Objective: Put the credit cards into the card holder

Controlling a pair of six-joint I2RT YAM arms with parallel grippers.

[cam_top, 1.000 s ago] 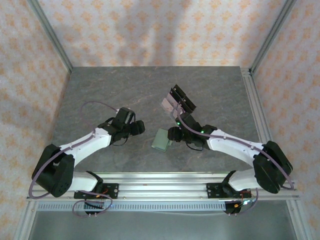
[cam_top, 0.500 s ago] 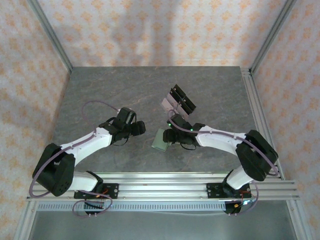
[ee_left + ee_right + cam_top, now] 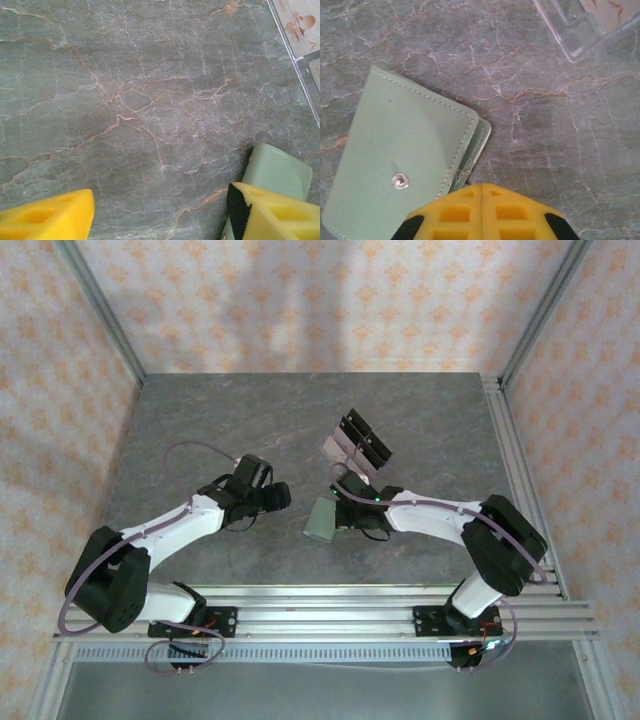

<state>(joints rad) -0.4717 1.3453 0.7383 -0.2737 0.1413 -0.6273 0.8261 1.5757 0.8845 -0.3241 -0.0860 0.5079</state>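
Left gripper (image 3: 274,497) is held low over the table (image 3: 200,420), left of centre. Its jaws are set wide apart and nothing is held between them. In the left wrist view the two yellow fingers (image 3: 47,216) are seen at the bottom corners, with bare marbled stone between them.

Right gripper (image 3: 344,512) is found right of centre, at about the same depth as the left one. Its fingers (image 3: 455,212) are pressed fully together. No object is seen pinched between the pads, and the tip is placed just at the wallet's near right edge. Whether it touches that edge cannot be told.

Wallet (image 3: 405,160) is seen between the two grippers, just beside the right one. It is folded shut, snap (image 3: 399,181) facing up, and a second layer shows along its right edge. From the left wrist its corner (image 3: 276,170) is seen behind the right-hand finger.

Farther back, the clear rack (image 3: 365,445) is stood tilted, apart from the wallet. Mauve cards (image 3: 334,450) are seen in its left side.
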